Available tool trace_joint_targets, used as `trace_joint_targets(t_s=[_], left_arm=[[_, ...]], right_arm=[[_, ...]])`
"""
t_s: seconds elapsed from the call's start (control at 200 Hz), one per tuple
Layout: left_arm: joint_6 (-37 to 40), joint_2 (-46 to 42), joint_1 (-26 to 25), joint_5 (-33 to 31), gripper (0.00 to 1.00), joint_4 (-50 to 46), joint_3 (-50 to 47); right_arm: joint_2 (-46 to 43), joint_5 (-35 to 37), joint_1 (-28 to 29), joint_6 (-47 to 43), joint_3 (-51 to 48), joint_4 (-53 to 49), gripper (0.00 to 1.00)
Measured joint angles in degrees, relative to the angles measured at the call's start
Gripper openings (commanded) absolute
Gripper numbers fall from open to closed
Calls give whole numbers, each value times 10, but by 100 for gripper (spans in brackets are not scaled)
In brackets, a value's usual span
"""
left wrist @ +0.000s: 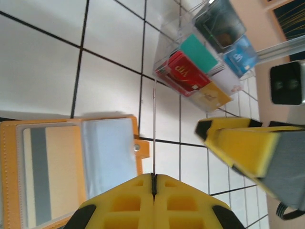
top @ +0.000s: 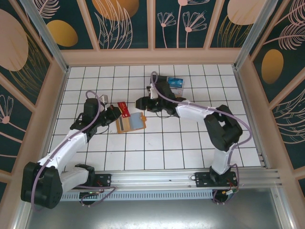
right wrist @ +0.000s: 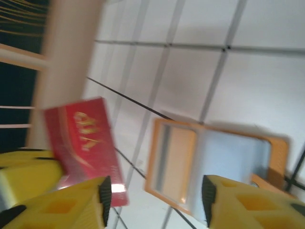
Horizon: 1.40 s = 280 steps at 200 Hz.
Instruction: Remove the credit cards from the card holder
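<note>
Card holder lies open on the tiles, with a gold card tucked in one pocket. We see the left gripper clenched on a red card, which is edge-on and barely visible from its own wrist. The right gripper hangs spread above the wallet, blurred and cut off at the frame.

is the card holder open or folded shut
Open. The card holder lies spread flat on the tiles, both inner panels up: one holds a gold card, the other looks empty.
</note>
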Motion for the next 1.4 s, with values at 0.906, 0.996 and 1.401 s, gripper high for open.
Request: trace_joint_targets(t_s=[0.906, 0.996, 1.401], left_arm=[[-213, -36, 0, 114, 0, 325, -80], [-222, -36, 0, 116, 0, 336, -83], [-241, -33, 0, 127, 0, 363, -85]], right_arm=[[23, -238, -51, 246, -28, 337, 70], [29, -247, -53, 273, -27, 361, 68], [36, -285, -55, 297, 5, 371, 57]])
